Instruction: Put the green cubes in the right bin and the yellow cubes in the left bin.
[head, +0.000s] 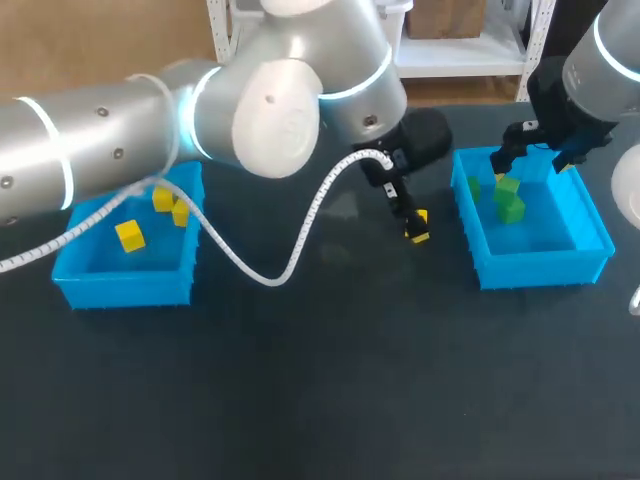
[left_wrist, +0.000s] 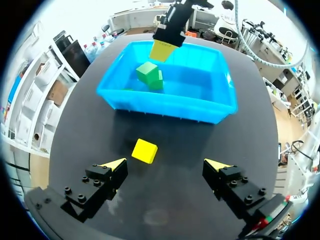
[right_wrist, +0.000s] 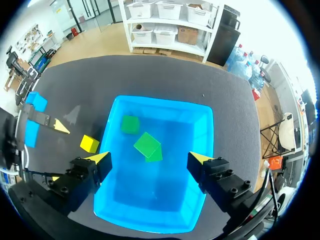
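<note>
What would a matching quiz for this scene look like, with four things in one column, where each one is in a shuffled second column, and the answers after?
Column one:
1. single yellow cube
2. green cubes
3. group of yellow cubes
4. right claw

Column two:
A. open, above the right bin
B. inside the left bin
C. on the table, just ahead of the open left claw
D. inside the right bin

Pairs: 1-C, 2-D, 3-B, 4-A
</note>
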